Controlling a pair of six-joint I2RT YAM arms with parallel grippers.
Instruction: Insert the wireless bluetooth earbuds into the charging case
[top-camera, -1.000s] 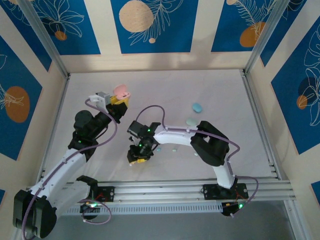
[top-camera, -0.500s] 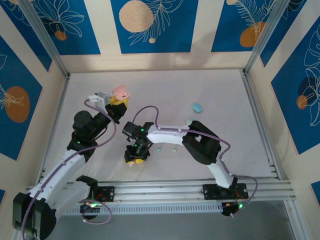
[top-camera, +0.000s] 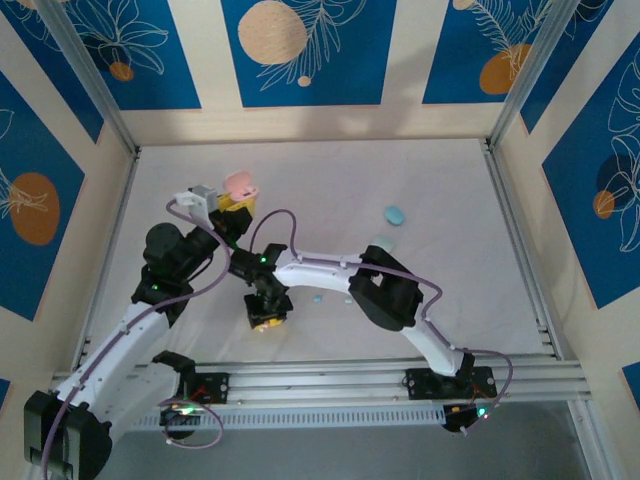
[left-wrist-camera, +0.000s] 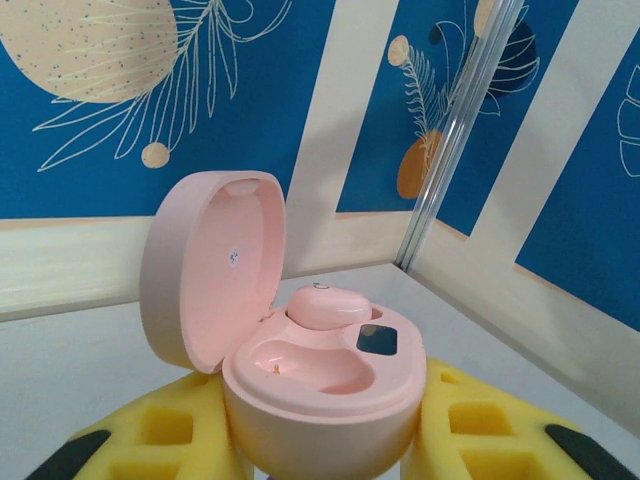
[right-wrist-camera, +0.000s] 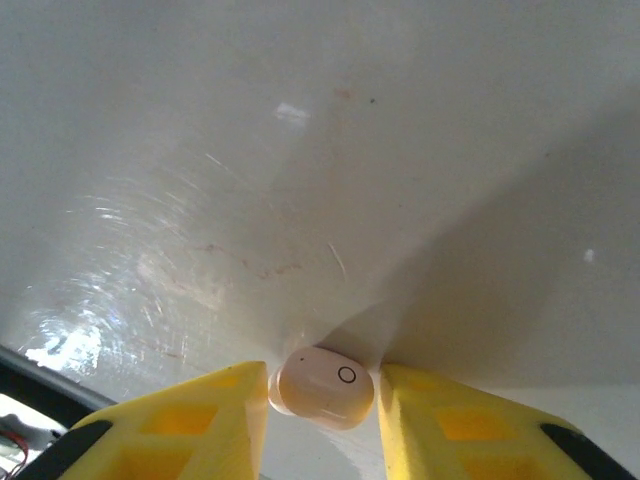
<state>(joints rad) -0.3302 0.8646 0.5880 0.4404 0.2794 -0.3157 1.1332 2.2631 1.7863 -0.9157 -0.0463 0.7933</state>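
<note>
My left gripper (left-wrist-camera: 320, 445) is shut on the base of a pink charging case (left-wrist-camera: 320, 390), held upright with its lid open. One pink earbud (left-wrist-camera: 325, 305) sits in the far socket and the near socket is bare. From above, that left gripper (top-camera: 232, 207) holds the case (top-camera: 241, 186) at the left of the table. My right gripper (top-camera: 265, 318) points straight down at the table. Between its yellow fingers (right-wrist-camera: 200, 420) a second pink earbud (right-wrist-camera: 322, 388) lies on the table, not yet pinched.
A light blue case (top-camera: 395, 214) lies closed at the back right, and a pale mint case (top-camera: 383, 243) is partly hidden behind the right arm. A tiny light blue earbud (top-camera: 318, 298) lies by the right forearm. The rail (top-camera: 330, 375) runs along the near edge.
My right gripper has moved left and towards the near edge, and its jaws have narrowed around the pink earbud. The left arm and the case have stayed still.
</note>
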